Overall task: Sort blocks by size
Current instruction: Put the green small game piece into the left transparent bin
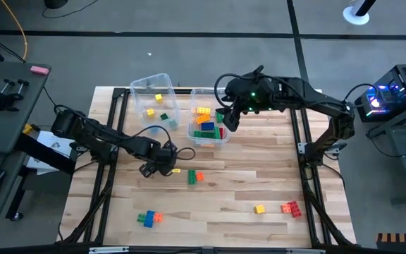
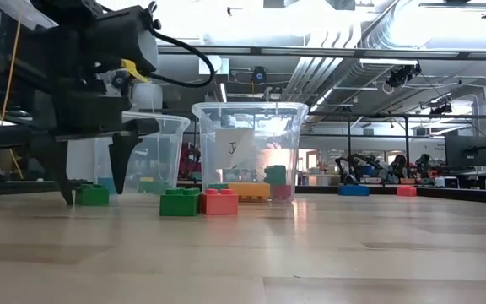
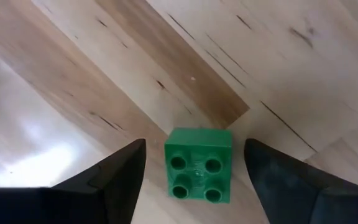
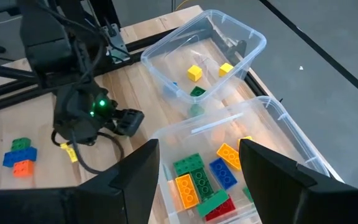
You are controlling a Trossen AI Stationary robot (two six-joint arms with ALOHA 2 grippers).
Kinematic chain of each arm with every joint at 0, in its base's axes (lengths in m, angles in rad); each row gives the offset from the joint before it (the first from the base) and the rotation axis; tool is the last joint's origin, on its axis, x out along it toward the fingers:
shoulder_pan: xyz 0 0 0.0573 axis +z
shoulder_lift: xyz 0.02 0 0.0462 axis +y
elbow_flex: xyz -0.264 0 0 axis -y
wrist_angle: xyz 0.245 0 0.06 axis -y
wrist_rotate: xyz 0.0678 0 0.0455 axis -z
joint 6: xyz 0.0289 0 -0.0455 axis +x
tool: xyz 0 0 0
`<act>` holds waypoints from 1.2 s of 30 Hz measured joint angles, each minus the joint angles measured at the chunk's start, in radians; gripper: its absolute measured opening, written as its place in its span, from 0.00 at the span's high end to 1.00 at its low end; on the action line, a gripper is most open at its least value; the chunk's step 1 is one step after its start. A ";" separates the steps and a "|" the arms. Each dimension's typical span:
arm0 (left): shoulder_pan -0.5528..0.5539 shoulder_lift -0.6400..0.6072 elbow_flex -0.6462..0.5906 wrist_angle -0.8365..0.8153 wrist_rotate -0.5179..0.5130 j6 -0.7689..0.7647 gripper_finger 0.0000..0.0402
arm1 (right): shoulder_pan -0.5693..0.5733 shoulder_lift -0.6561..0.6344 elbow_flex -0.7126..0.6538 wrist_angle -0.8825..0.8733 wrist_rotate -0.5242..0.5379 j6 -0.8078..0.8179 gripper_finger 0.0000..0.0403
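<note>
Two dark fingers of the left gripper stand apart on either side of a small green cube block with four studs, which sits on the wooden table; neither finger touches it. From above, this gripper is low over the boards in the table's left half, with a green and orange pair of blocks just beside it. Nearer the front edge lie a blue, green and orange cluster, a yellow cube and a red block, well apart from one another. Farther back, the right gripper hovers with its fingers spread and nothing between them over the right clear bin, which holds longer blocks in green, orange, blue, yellow and red. Beyond it, the left clear bin holds a few small yellow and green cubes.
</note>
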 joint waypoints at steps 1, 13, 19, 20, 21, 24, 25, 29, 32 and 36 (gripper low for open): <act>0.000 0.000 0.000 -0.001 0.007 -0.004 0.37 | 0.003 0.000 0.000 0.000 0.000 0.001 0.46; 0.005 0.006 0.103 -0.111 0.082 -0.244 0.77 | 0.010 0.000 0.000 0.000 0.000 -0.006 0.46; 0.004 -0.070 0.227 -0.121 0.127 -0.361 0.77 | 0.010 -0.005 0.000 -0.001 0.002 -0.053 0.46; 0.004 -0.093 0.247 -0.109 0.125 -0.369 0.77 | 0.010 -0.009 0.000 -0.001 0.002 -0.058 0.46; 0.006 -0.118 0.266 -0.090 0.118 -0.380 0.77 | 0.010 -0.016 0.000 -0.001 0.002 -0.059 0.46; 0.012 -0.184 0.306 0.013 0.050 -0.409 0.77 | 0.010 -0.039 0.000 0.000 0.006 -0.058 0.46; 0.015 -0.204 0.310 0.067 0.017 -0.416 0.77 | 0.010 -0.051 0.000 0.000 0.009 -0.058 0.46; 0.041 -0.246 0.308 0.294 -0.066 -0.419 0.77 | 0.010 -0.095 0.000 0.000 0.049 -0.056 0.46; 0.073 -0.235 0.306 0.374 -0.086 -0.419 0.77 | 0.010 -0.126 0.000 0.000 0.083 -0.054 0.46; 0.108 -0.225 0.306 0.415 -0.130 -0.430 0.77 | 0.009 -0.159 0.000 0.000 0.093 -0.050 0.46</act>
